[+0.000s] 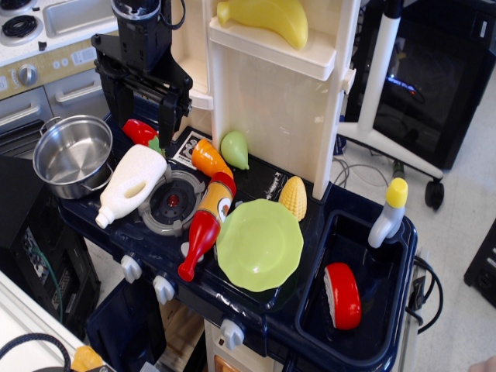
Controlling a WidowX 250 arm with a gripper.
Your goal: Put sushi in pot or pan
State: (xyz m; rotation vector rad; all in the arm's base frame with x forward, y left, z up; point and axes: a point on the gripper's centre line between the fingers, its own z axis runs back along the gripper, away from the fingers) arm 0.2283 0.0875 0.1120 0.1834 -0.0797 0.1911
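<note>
The sushi (342, 295), an oval piece with a glossy red top over a white base, lies in the dark blue sink (318, 310) at the front right of the toy kitchen. The shiny steel pot (73, 156) stands empty at the far left edge of the counter. My black gripper (146, 108) hangs open and empty at the back left, just above a red pepper (139, 131), to the right of the pot and far from the sushi.
A white bottle (130, 184) lies beside the pot over the burner (172, 203). A ketchup bottle (205, 225), a light-green plate (259, 244), a corn cob (293, 197), a carrot (208, 156) and a green pear (235, 149) crowd the counter. A shelf wall (279, 108) stands behind.
</note>
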